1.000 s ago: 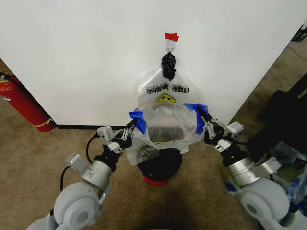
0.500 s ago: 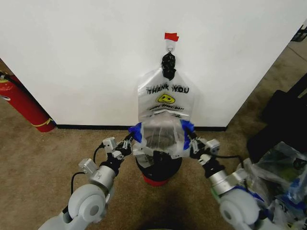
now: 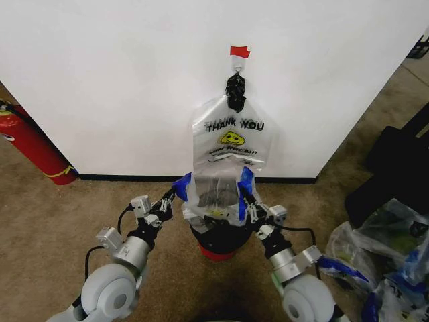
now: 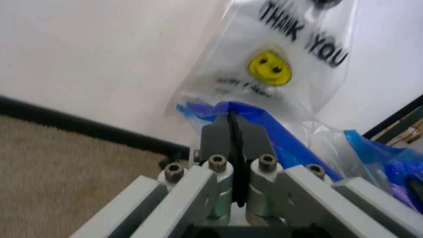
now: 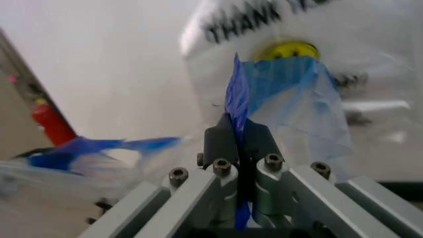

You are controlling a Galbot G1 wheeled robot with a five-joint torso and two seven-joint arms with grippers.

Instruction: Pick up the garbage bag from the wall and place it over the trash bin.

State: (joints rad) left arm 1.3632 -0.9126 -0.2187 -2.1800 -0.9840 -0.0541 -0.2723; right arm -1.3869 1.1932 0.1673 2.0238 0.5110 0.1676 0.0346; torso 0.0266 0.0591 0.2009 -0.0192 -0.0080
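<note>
Nearest to us, our left gripper (image 3: 171,195) and our right gripper (image 3: 249,204) reach forward from either side of the trash bin (image 3: 221,239), each one clenched on a blue handle part of the garbage bag (image 3: 214,194). In the left wrist view the left gripper (image 4: 233,130) has its dark fingers (image 4: 215,139) pressed together with blue plastic pinched between them, and in the right wrist view the right gripper (image 5: 237,136) is likewise closed on a strip of blue film that stands up past its tips. Between the two grips we hold the garbage bag stretched open directly above the trash bin, its blue handles raised at the left and right, its translucent body hanging down so its long axis runs roughly vertical, with the lower end at the bin's rim. The bin itself stands on the carpet (image 3: 60,221), black with a red base. Behind it, on the white wall (image 3: 120,80), a matching flat bag (image 3: 231,134) hangs from a hook under red tape (image 3: 239,51). Farther left a red fire extinguisher (image 3: 33,147) leans by the wall.
</note>
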